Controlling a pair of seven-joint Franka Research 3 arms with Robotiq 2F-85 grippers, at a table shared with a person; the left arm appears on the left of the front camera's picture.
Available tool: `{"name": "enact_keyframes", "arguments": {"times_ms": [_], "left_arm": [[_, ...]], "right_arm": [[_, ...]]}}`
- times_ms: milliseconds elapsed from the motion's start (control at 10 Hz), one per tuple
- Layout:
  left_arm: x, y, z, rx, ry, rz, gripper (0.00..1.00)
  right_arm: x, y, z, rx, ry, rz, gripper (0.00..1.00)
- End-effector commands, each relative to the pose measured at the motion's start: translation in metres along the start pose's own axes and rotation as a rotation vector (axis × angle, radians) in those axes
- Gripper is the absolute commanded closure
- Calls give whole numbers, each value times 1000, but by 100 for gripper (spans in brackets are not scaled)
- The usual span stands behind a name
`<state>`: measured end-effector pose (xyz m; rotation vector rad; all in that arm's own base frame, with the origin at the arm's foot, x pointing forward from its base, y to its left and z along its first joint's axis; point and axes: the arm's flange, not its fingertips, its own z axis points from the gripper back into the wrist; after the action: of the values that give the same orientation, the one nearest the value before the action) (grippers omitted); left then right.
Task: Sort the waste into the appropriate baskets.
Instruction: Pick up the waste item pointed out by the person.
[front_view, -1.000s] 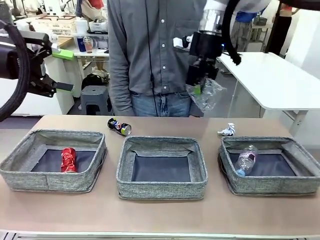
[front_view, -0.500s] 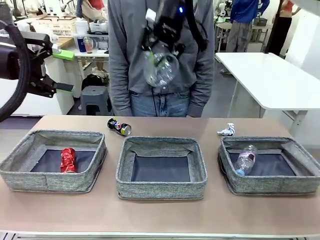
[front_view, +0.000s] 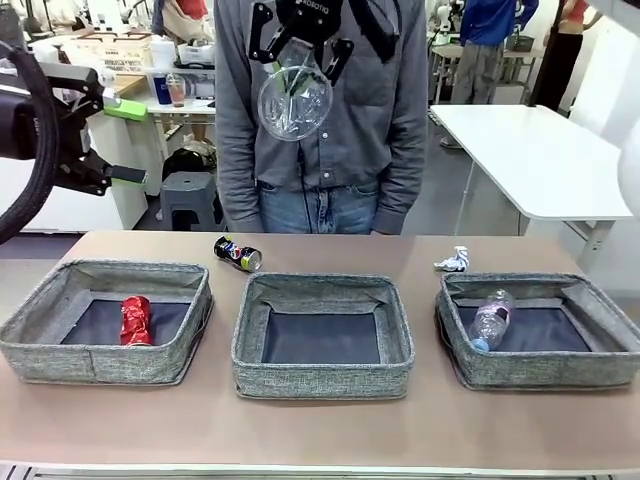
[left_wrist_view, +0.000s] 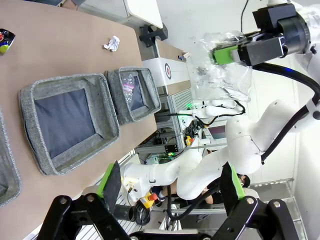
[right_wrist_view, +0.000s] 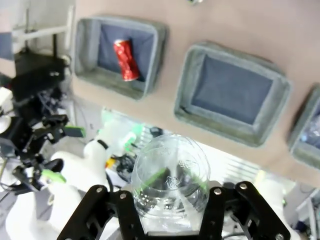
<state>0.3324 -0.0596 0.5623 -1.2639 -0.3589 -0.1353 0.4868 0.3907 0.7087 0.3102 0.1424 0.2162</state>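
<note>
We see our right gripper (front_view: 299, 58) clamped on the clear plastic cup (front_view: 294, 104), middle basket (front_view: 322, 384) well below it, left gripper (front_view: 128, 142) spread wide, empty

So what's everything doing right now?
right hand: shut on clear plastic cup
left hand: open, empty
clear plastic cup: held up high
crushed red can: lying in left basket
dark blue soda can: lying on table
clear plastic bottle: lying in right basket
wrapper: crumpled, on table
middle basket: empty

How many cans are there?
2. The crushed red can lies in the left basket; the dark blue soda can lies on the table, just behind the middle basket's far left corner.
</note>
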Motion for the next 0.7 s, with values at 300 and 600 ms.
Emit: {"name": "enact_keyframes", "arguments": {"times_ms": [300, 600], "left_arm": [[0, -3, 1, -8, 1, 8, 0], [0, -3, 1, -8, 1, 8, 0]], "right_arm": [[14, 4, 40, -212, 64, 12, 86], [-16, -20, 8, -169, 57, -19, 86]]}}
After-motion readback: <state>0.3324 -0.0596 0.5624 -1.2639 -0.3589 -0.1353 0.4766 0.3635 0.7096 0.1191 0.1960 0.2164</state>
